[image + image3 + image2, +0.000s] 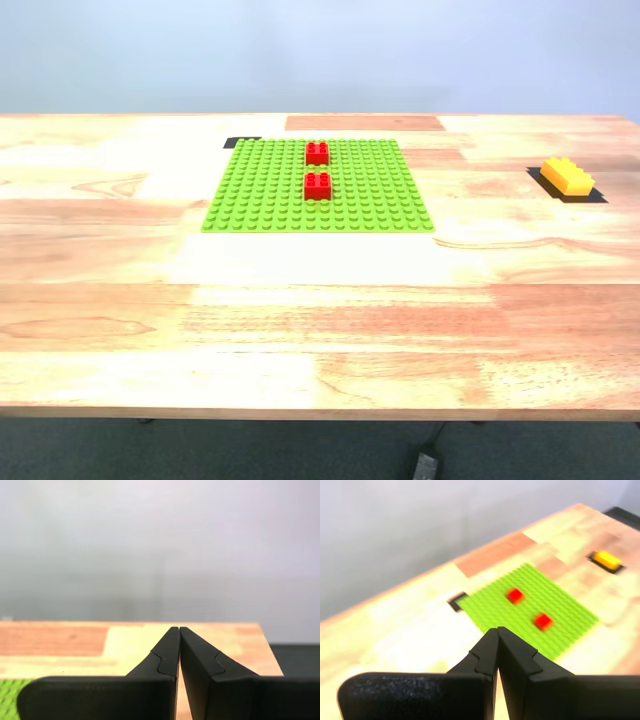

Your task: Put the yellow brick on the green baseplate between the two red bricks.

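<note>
Wooden table (320, 330) seen from the exterior view, with neither arm in that view. The green baseplate (262, 190) lies flat on the far half of the table, slightly toward the exterior view's left of centre. The two red bricks (317, 153) stand on the baseplate in one column, one behind the other, apart from each other with a short stretch of bare studs between them; the nearer one (318, 186) sits about mid-plate, the farther one close to the plate's far edge. The yellow brick (567, 177) rests off the baseplate, well apart from it toward the exterior view's right, on a dark patch (598, 197) on the tabletop, turned at an angle to the table edge. A second dark patch (240, 142) shows at the baseplate's far corner on the exterior view's left.

My first gripper (497, 630) is held above the table with its jaws pressed together, tips touching, nothing between them; its blurred view looks down on the baseplate, both red bricks and the yellow brick beyond. My second gripper (179, 629) is likewise closed and empty, tips meeting, facing a plain wall across the table's far edge, with a sliver of the baseplate at the frame's corner.
</note>
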